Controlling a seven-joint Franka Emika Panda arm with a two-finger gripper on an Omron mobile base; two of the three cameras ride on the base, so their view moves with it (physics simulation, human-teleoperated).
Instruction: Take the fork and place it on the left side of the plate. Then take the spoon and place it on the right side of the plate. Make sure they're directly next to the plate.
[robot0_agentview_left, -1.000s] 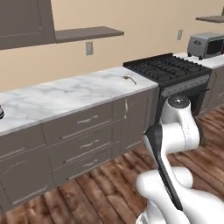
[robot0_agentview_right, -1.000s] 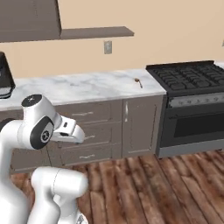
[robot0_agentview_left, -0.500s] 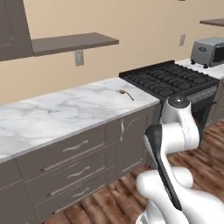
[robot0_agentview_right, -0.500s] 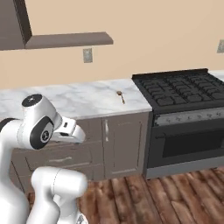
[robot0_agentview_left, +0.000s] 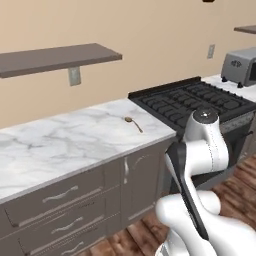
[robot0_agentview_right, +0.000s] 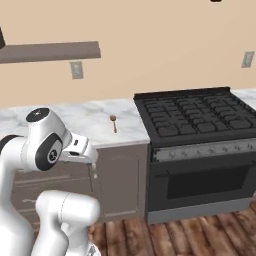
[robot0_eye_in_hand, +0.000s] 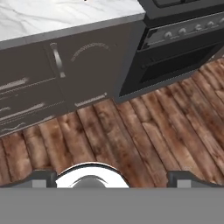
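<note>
Approach step, nothing grasped yet. Spoon (robot0_agentview_left: 133, 123) lies on the marble bench (robot0_agentview_left: 60, 145) near its right end, close to the stove (robot0_agentview_right: 195, 117), bowl toward the wall. Arm is tucked low with the hand aimed at the floor (robot0_eye_in_hand: 131, 135) and cabinet fronts; finger tips sit far apart at the hand view's bottom, holding nothing. Next move likely calls for closing on the bench and raising the hand over the spoon.

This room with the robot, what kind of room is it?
It looks like a kitchen. There is a black stove with burners on top and an oven door below, a marble counter over grey cabinet drawers, and a small spoon lying on the counter near the stove.
</note>
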